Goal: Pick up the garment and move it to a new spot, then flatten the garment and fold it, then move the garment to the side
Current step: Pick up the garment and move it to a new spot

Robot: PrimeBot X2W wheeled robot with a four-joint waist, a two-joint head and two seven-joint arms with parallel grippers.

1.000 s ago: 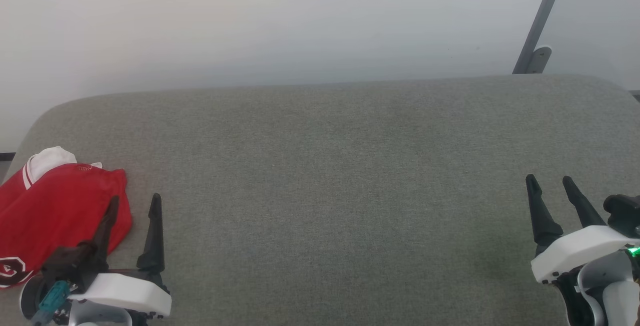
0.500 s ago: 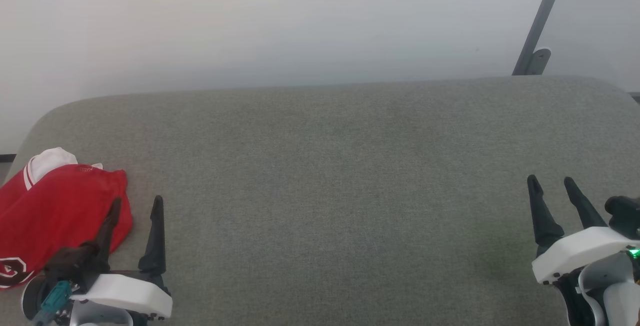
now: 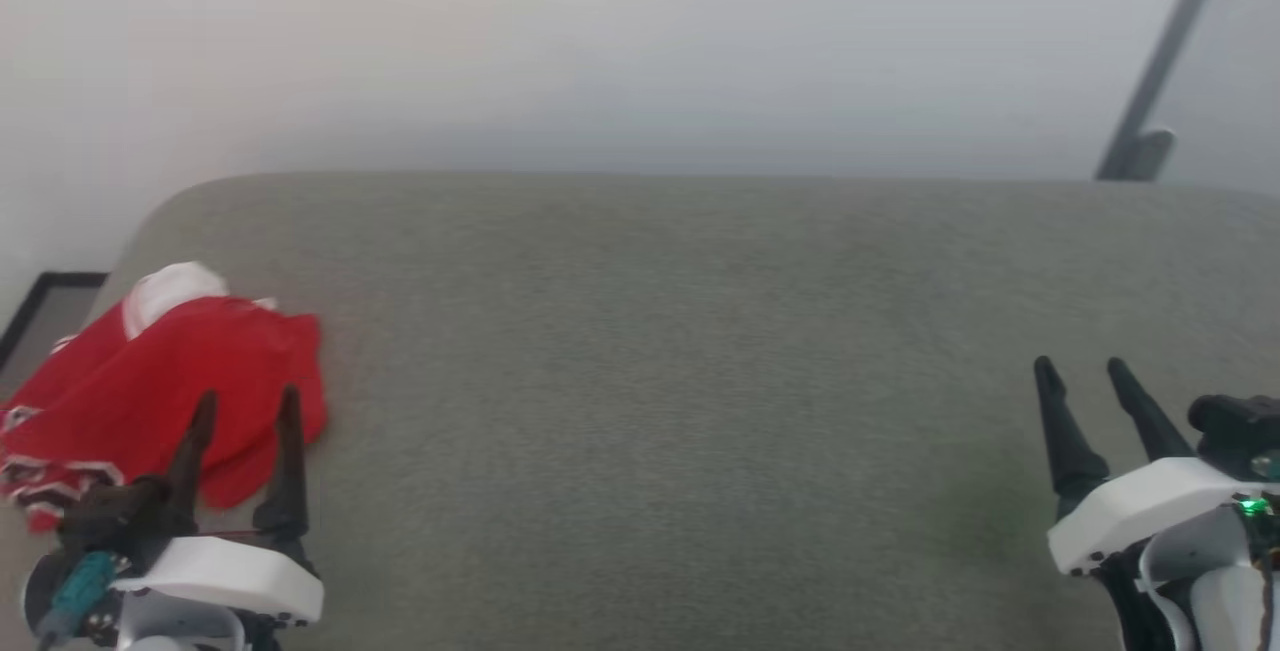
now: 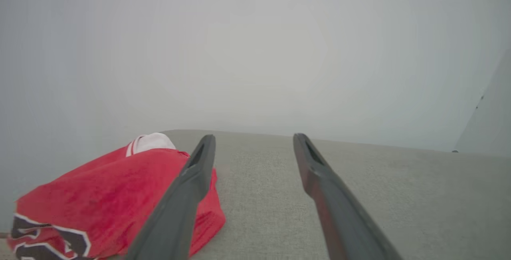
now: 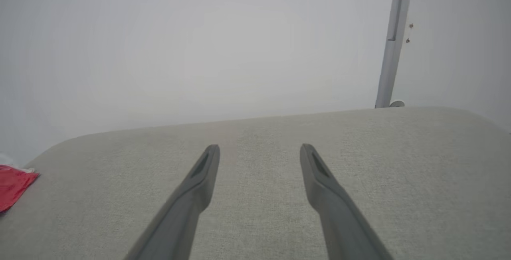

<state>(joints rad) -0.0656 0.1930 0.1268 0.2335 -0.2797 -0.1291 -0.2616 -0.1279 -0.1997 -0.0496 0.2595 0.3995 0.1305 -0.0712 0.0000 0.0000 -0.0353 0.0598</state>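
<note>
Head view shows the garment (image 3: 170, 381) heaped at the left end of the grey surface (image 3: 650, 381), probably soft, light and limp, best pinched at a raised fold, with the left gripper (image 3: 249, 394) fingers spread and empty at its near edge, and the right gripper (image 3: 1081, 364) likewise, well apart.

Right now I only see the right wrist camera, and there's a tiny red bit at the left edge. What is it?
Observer: A crumpled red shirt, lying at the left end of the grey cushion.
Operator: Is the other end effector holding it?
Observer: No. The left end effector is open at the shirt's edge, fingers spread, not closed on it.
Operator: Any writing on it?
Observer: A black-and-white print shows at its near end, too folded to read.
</note>
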